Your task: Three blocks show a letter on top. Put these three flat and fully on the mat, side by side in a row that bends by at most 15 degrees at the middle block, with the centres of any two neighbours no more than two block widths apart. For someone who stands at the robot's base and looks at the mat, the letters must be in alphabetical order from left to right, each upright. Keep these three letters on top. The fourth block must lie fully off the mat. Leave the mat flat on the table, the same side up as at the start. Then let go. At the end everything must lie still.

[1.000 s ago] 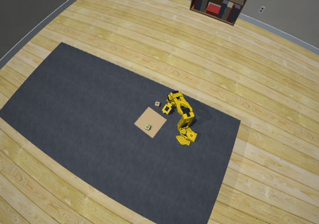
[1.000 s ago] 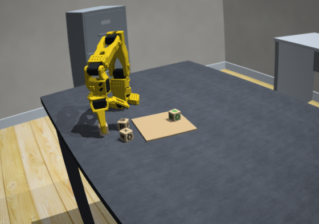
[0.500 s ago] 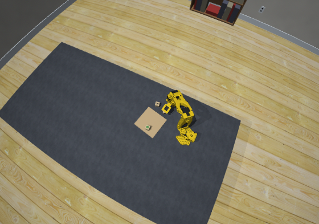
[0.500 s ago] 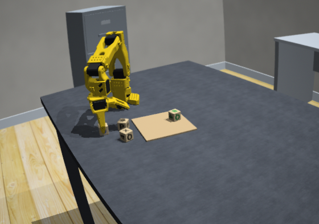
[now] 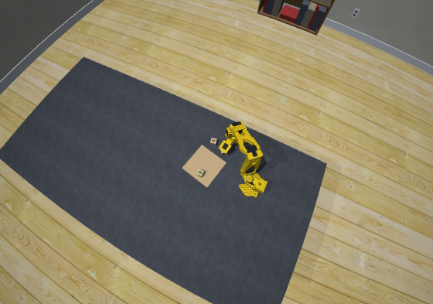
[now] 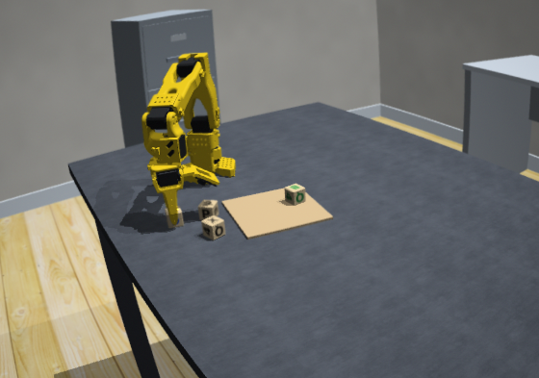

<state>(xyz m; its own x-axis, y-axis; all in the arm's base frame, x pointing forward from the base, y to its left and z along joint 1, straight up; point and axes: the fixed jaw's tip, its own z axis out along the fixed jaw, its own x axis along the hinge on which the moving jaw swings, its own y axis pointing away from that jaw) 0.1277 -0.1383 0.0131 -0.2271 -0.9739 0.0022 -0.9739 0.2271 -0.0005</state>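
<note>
One pale block (image 6: 174, 216) sits at the yellow arm's open gripper (image 6: 172, 214) down at the dark table top, and from there the tan mat (image 6: 276, 213) lies well off to its far side, past two lettered blocks (image 6: 208, 209) (image 6: 213, 227) standing between.

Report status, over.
Yellow tool open at small wooden block, down at table. One green-marked block on tan mat; two blocks off it.
</note>
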